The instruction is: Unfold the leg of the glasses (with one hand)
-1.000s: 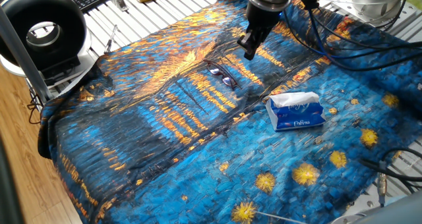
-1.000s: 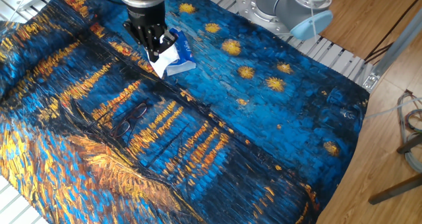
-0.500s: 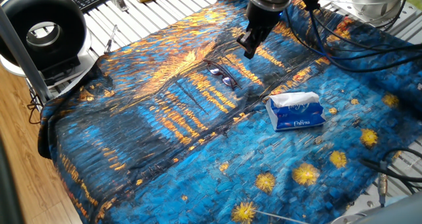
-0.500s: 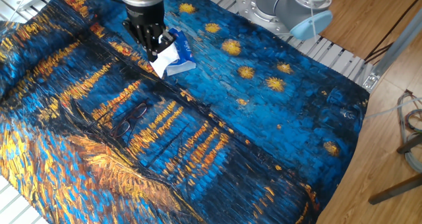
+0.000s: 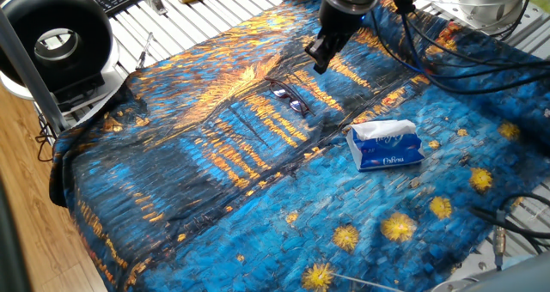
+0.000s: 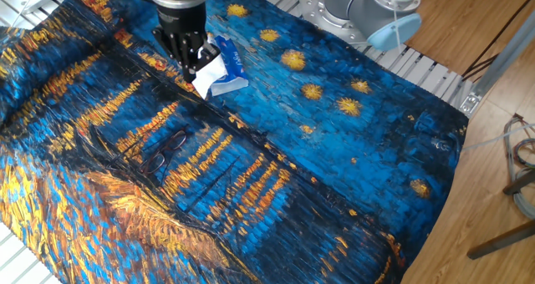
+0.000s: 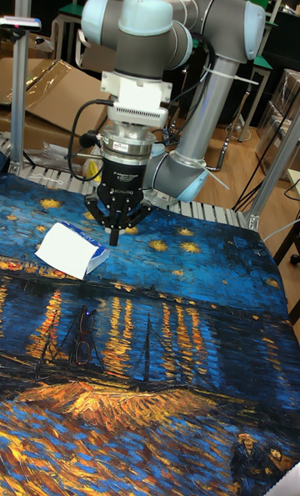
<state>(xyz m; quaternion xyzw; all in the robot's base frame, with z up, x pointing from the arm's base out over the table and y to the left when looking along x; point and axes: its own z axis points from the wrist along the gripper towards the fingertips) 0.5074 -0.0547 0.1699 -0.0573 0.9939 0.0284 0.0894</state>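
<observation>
— Where are the glasses point(image 5: 290, 99)?
— Lying on the painted cloth point(image 5: 215, 172) that covers the desk, a little way from the tissue pack point(image 5: 386, 145).
— And the claw point(image 7: 115, 235)?
— Above the cloth, apart from the glasses, pointing down. Its three fingers are pressed together at the tips, with nothing between them.

Table point(image 5: 172, 30) under a painted cloth
A blue-and-orange cloth point(image 5: 258, 180) covers its slatted top; the glasses point(image 5: 290, 98) and a tissue pack point(image 5: 385, 144) lie apart on it.
</observation>
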